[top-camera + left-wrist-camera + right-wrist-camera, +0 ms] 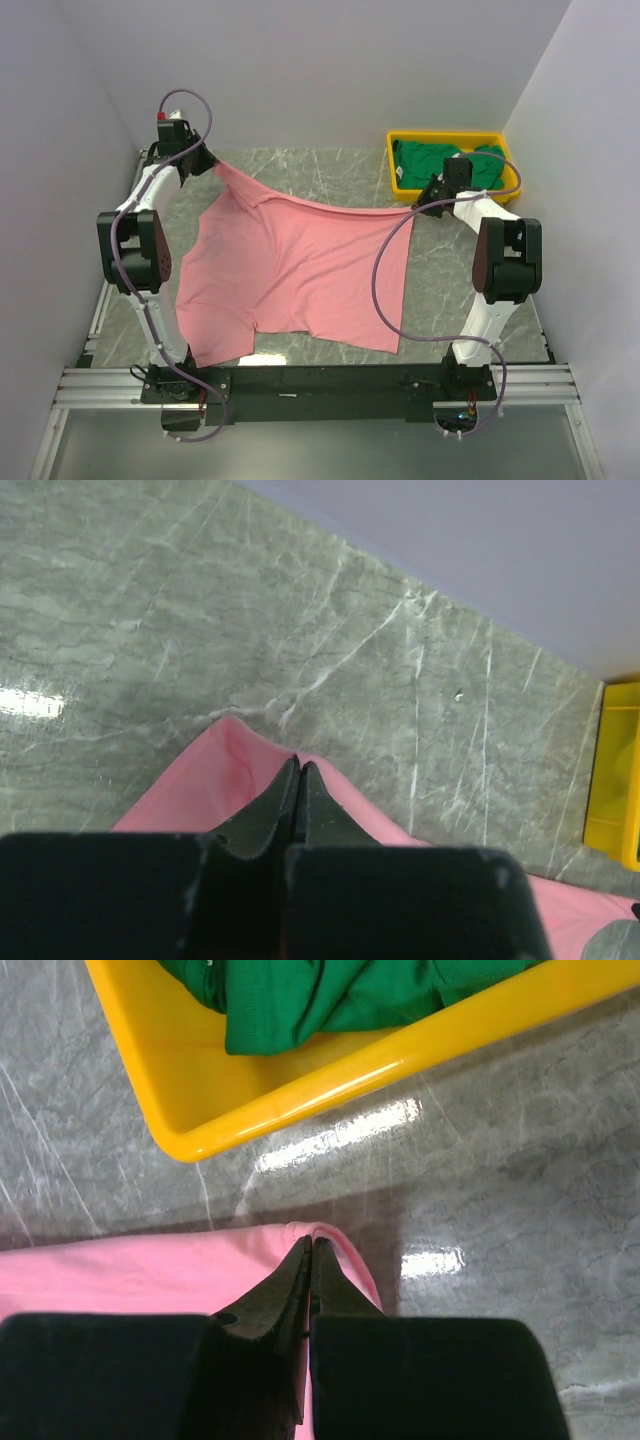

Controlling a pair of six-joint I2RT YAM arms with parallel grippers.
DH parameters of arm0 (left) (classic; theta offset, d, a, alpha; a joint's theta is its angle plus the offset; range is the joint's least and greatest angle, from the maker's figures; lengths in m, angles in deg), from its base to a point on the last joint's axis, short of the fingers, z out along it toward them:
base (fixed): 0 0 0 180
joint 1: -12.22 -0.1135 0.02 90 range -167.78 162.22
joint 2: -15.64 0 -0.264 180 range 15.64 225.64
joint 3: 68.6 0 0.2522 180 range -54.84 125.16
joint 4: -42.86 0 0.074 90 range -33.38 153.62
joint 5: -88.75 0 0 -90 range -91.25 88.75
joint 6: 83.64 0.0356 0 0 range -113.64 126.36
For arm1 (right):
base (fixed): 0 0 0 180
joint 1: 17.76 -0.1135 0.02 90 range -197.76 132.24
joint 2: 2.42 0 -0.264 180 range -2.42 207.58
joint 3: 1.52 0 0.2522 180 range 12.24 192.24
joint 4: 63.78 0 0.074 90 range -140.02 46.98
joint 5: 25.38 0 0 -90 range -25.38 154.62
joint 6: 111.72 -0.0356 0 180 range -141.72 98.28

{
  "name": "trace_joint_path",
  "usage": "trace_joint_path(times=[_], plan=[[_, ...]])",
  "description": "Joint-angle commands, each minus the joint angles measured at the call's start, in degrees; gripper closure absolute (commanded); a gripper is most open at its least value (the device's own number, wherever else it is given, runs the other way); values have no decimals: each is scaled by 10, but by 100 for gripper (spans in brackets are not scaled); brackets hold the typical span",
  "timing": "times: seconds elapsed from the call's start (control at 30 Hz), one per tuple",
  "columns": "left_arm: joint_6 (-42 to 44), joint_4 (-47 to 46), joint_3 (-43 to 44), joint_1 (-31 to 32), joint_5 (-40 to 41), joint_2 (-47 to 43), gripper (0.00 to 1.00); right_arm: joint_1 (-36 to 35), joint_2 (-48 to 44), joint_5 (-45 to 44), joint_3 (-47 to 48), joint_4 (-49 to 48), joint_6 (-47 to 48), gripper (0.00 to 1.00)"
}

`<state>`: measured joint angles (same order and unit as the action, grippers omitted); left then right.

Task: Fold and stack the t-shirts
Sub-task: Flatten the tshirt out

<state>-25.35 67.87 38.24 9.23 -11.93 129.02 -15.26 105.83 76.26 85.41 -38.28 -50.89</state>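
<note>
Now both jaws pinched closed on pink t-shirt [300,265] corners, edge taut between them, body hanging behind

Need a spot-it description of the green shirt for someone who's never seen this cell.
Look to the far right corner of the marble table, where a yellow tray sits. The green shirt lies crumpled inside it, unlike the pink shirt stretched over the table's middle.

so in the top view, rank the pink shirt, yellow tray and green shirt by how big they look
1. pink shirt, spread out, largest by far
2. yellow tray
3. green shirt, bunched inside the tray
</note>
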Motion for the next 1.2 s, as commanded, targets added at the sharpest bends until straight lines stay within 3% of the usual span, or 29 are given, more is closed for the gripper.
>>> trace_joint_path(times=[0.0, 0.4, 0.6, 1.17], plan=[[7, 47, 60, -2, -8, 18, 99, -1, 0, -15, 29, 8, -4, 100], [2, 18, 63, -2, 1, 35, 99, 12, -8, -50, 31, -3, -17, 100], [-3, 43, 124, -2, -1, 68, 99, 14, 10, -51, 61, 13, -20, 100], [3, -2, 111, -2, -10, 78, 99, 17, 16, -67, 72, 8, -26, 100]])
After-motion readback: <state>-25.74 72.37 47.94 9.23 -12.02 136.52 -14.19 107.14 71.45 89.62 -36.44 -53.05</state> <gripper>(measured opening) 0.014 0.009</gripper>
